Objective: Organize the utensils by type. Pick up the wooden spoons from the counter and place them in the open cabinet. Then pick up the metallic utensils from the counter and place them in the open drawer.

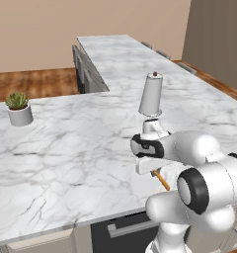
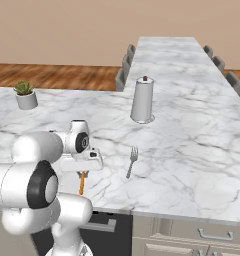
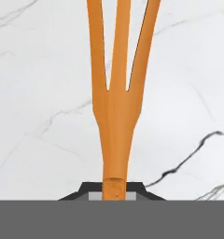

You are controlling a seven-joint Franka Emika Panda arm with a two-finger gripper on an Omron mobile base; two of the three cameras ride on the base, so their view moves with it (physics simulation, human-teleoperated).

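My gripper (image 3: 115, 192) is shut on the handle end of the orange-brown wooden spoon, whose prongs point away from the hand over the counter (image 3: 44, 70). From the base views the gripper (image 1: 157, 173) (image 2: 82, 174) points down near the counter's front edge (image 1: 66, 148), with the orange spoon (image 1: 162, 180) (image 2: 82, 184) showing under the hand. The grey steel fork (image 2: 132, 161) lies flat on the marble just right of the hand. The cabinet and drawer are out of view.
A tall grey cylinder with a dark knob (image 1: 151, 94) (image 2: 142, 100) stands behind the hand. A small potted plant (image 1: 19, 108) (image 2: 26, 95) sits far left. Chairs (image 2: 126, 65) line the far side. Base units with handles (image 2: 207, 234) run below the front edge.
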